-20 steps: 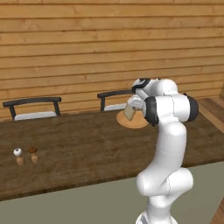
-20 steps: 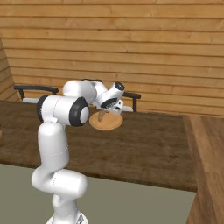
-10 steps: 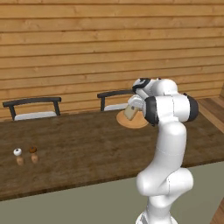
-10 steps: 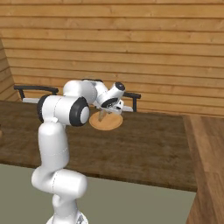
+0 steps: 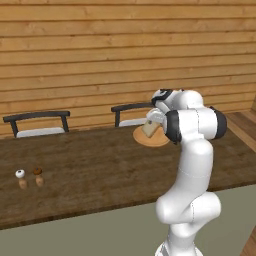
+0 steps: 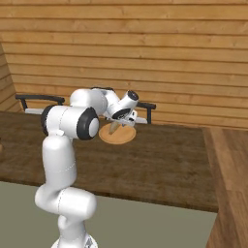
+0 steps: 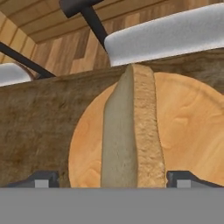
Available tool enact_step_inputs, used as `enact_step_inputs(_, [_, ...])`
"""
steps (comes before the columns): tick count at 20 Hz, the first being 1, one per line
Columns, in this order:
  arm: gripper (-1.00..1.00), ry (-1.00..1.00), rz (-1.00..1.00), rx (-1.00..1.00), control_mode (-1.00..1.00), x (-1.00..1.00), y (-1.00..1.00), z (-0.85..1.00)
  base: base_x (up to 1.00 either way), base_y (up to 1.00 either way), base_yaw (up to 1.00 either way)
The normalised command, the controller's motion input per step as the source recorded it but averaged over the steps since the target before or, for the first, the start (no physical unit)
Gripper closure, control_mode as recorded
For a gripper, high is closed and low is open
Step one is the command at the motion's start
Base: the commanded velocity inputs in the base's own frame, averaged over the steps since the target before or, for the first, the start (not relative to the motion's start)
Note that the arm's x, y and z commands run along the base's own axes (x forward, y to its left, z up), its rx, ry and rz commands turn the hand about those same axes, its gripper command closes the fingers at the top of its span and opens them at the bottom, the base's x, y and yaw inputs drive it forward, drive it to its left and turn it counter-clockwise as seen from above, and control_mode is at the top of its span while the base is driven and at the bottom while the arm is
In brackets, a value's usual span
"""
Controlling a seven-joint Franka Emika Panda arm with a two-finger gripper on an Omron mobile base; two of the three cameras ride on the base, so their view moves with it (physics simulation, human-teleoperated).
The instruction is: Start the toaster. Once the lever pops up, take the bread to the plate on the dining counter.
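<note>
— Since the earlier frame, jaws have been spread wide; the bread (image 7: 131, 131) is seen on edge between them, centre frame, over the plate (image 7: 188, 127).
— Dark wood-grain tabletop (image 5: 100, 170), plank wall (image 5: 100, 60), chairs (image 5: 37, 122) behind.

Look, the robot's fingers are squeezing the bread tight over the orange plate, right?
Not quite. The gripper is open: in the hand view its fingertips stand wide apart, clear of the bread on both sides. The bread is indeed over the orange plate.
</note>
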Motion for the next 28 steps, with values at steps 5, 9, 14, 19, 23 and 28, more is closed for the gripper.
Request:
enact_step_inputs(5, [-1.00, -0.10, 0.00, 0.00, -1.00, -0.01, -0.05, 0.00, 0.00, 0.00, 0.00])
enact_step_inputs(9, [-1.00, -0.12, 0.00, -0.03, -1.00, -0.16, -0.11, 0.01, 0.00, 0.00, 0.00])
enact_step_inputs(14, [-1.00, -0.13, -0.03, -0.10, -1.00, -0.34, 0.00, 0.17, 0.00, 0.00, 0.00])
enact_step_inputs(19, [-1.00, -0.06, -0.06, -0.13, -1.00, -0.40, 0.02, 0.19, 0.00, 0.00, 0.00])
enact_step_inputs(23, [-1.00, -0.04, -0.06, -0.14, -1.00, -0.39, 0.17, 0.28, 0.00, 0.00, 0.00])
enact_step_inputs(28, [-1.00, 0.00, -0.08, -0.17, -1.00, -0.20, 0.58, 0.58, 0.00, 0.00, 0.00])
